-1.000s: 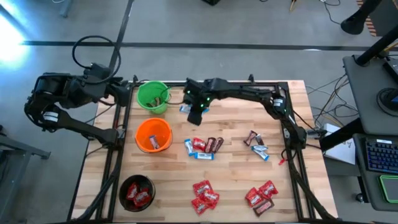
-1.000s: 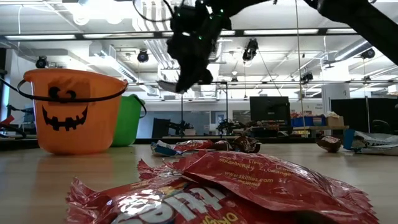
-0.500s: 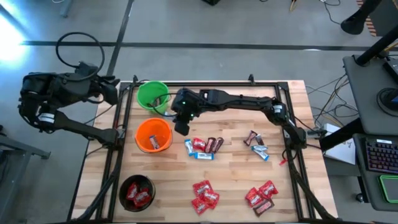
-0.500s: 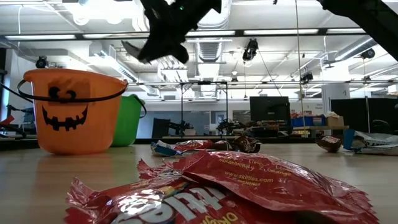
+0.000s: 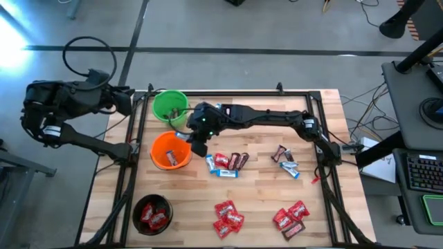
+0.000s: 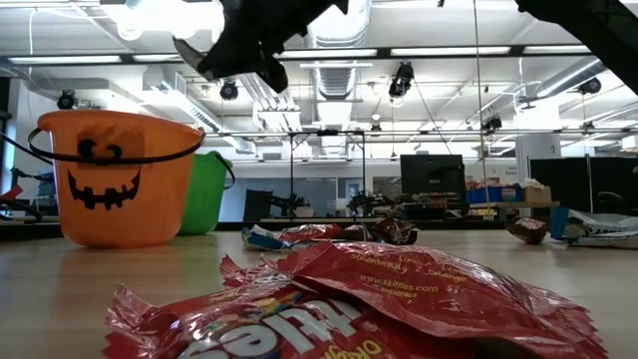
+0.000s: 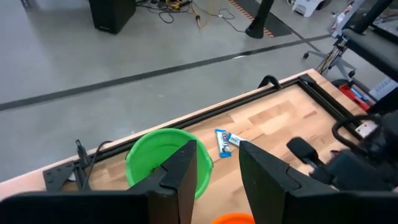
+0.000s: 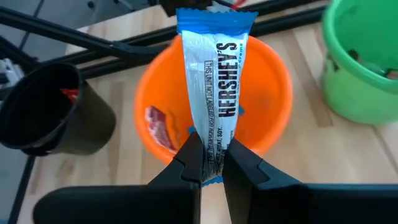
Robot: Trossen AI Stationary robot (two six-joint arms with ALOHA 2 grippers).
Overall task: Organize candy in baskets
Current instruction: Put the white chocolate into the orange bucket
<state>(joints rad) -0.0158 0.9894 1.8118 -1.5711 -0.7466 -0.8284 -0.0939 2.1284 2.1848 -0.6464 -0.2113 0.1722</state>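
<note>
Holding: the right gripper (image 8: 211, 163) pinches a blue-and-white bar (image 8: 214, 93) by one end, jaws closed on the wrapper, the bar standing out past the fingertips.
Right gripper place: above the table (image 5: 263, 214), at the 3 o'clock rim of the orange bucket (image 5: 170, 150); in the right wrist view the bar crosses the bucket's mouth.
Orange bucket: at about 9 o'clock on the table; a red sweet (image 8: 160, 127) lies inside it, and a jack-o'-lantern face shows on its side in the low view.
Green bucket (image 5: 169, 107): at 12 o'clock of the orange one, near the table's far left corner; something small lies inside, too small to tell.
Black bucket (image 5: 152, 213): at 6 o'clock of the orange one, near the front left corner, with red sweets inside.
Loose candy: a mixed cluster (image 5: 227, 163) at 3 o'clock of the orange bucket; a second small cluster (image 5: 285, 159) further right; two red piles (image 5: 227, 216) near the front edge; two blue-and-white pieces (image 7: 224, 142) just beside the green bucket.
Left gripper (image 7: 217, 165): off the table's far left corner, beyond the green bucket, jaws parted, holding nothing.
</note>
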